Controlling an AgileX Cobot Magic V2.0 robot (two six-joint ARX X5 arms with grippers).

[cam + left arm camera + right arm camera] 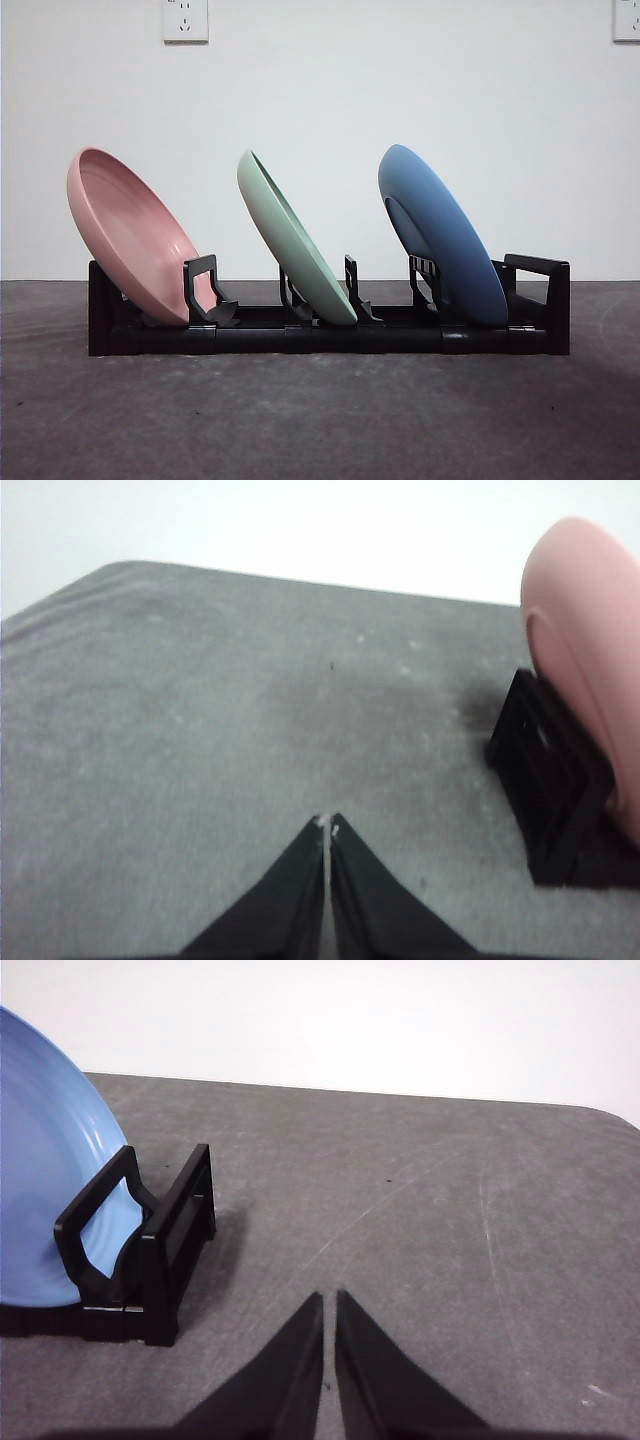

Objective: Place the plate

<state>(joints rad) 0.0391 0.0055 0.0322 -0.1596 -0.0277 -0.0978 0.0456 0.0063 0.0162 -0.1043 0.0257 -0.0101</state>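
Where racked, blue plate [440,235] tilts left

pink plate [130,235]: soft salmon pink all over, plain, no pattern; paler along the rim where the light catches it
green plate [295,240]: pale mint green, plain, with a slightly darker thin edge
blue plate [440,235]: medium cornflower blue, plain; its inner face in the right wrist view looks lighter, with a faint sheen
rack [330,330]: solid black, matte
bench [320,420]: dark grey, mottled, with pale scuffs and fine light scratches
wall [400,80]: plain white
sockets [186,20]: white, faintly grey at the slots
left gripper [328,825]: black, with tiny pale flecks at the tips
right gripper [328,1300]: black, unmarked
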